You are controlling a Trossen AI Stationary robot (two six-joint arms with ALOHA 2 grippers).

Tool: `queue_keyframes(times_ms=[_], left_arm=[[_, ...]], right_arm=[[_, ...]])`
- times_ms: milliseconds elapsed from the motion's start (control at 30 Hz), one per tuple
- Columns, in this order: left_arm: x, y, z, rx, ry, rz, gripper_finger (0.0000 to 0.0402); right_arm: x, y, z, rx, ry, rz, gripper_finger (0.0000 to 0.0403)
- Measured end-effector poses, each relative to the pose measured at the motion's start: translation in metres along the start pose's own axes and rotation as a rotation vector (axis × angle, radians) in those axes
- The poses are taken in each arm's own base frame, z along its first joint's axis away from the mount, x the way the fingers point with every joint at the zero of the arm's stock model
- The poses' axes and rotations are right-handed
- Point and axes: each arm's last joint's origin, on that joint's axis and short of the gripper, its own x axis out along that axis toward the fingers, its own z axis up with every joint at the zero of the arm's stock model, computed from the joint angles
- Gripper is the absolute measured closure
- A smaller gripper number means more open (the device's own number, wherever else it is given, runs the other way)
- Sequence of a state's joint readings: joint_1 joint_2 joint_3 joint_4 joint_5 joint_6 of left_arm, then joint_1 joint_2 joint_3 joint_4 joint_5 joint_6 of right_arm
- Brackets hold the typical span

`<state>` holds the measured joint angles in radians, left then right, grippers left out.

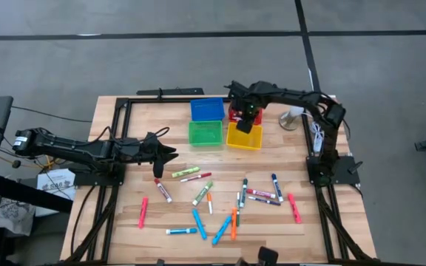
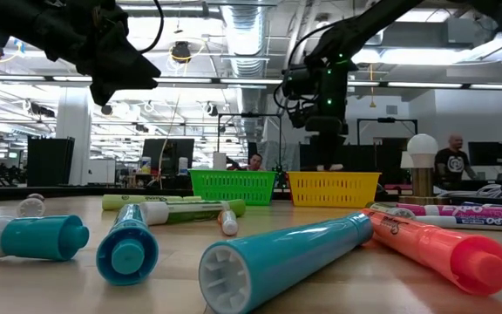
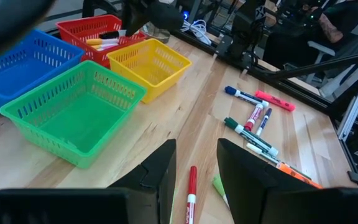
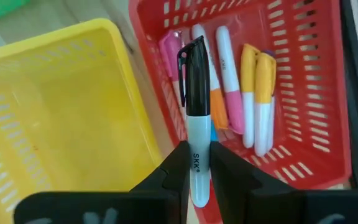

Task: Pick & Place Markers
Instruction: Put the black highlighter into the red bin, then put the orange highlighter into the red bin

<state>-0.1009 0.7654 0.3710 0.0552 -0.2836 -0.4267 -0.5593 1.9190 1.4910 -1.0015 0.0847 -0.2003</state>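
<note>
High view: right pincer [image 1: 246, 118] over the red bin [image 1: 237, 113] at the far counter [image 1: 117, 222]; left pincer [image 1: 170, 154] hovering above scattered markers [image 1: 231, 203].

Left wrist view: left pincer's fingers [image 3: 160, 168] parted, empty, above a red marker [image 3: 191, 193].

Right wrist view: right pincer [image 4: 196, 167] clamped on a black-capped marker [image 4: 194, 93] over the red bin, several markers inside.

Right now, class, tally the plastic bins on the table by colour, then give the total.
Blue bin: 1
Green bin: 1
Yellow bin: 1
Red bin: 1
Total: 4
</note>
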Motion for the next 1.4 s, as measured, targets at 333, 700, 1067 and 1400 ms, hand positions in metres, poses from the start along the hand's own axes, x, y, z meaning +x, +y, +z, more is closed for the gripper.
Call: queue_keyframes(times_ms=[333, 700, 1067, 1400], left_arm=[[0.0, 0.0, 0.001, -0.003, -0.009, -0.004, 0.0286], [0.0, -0.001, 0.002, -0.005, -0.016, -0.007, 0.0286], [0.0, -0.001, 0.002, -0.008, -0.023, -0.011, 0.0286], [0.0, -0.002, 0.003, -0.011, -0.033, -0.015, 0.0286]], right_arm=[[0.007, -0.018, -0.001, 0.02, 0.002, -0.027, 0.0353], [0.008, -0.019, 0.001, 0.008, -0.015, -0.027, 0.0319], [-0.002, -0.013, 0.002, 0.05, -0.045, -0.029, 0.0309], [-0.085, 0.014, -0.003, 0.041, -0.384, 0.035, 0.0329]])
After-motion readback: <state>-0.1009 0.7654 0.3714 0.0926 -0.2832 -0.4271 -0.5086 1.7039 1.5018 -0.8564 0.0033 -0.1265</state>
